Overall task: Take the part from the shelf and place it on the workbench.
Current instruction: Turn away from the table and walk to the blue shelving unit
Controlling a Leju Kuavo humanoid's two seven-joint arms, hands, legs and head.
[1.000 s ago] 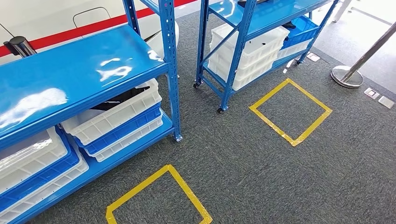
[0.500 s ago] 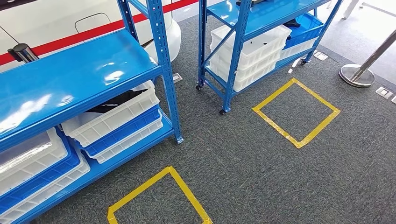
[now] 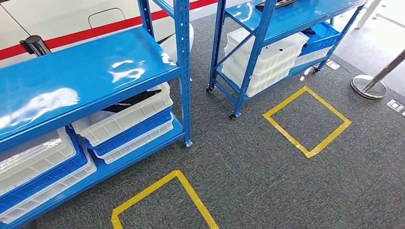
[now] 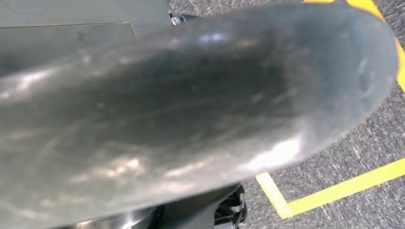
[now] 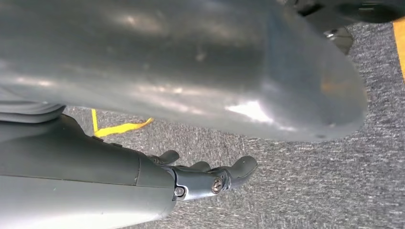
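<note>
Near shelf [image 3: 90, 71] fills left of head frame; far shelf [image 3: 286, 19] upper right, w/ dark part [image 3: 277, 3] at top edge, too cropped to read axis. Right hand [image 5: 210, 179] hangs empty, fingers apart; left hand state: can't tell. Neither arm clearly nearer.

- We stood in what looked like an industrial workshop or factory demonstration floor.
- We saw two blue steel shelving racks [image 3: 90, 71] and [image 3: 286, 19], the farther one on small castors.
- Their lower levels held stacked white and blue plastic crates [image 3: 126, 119].
- Grey carpet [image 3: 267, 181] covered the floor, marked with yellow tape squares [image 3: 306, 119].
- A metal barrier post with a round base [image 3: 368, 86] stood beside the farther rack, and a red band ran along a white surface [image 3: 71, 19] behind the racks.
</note>
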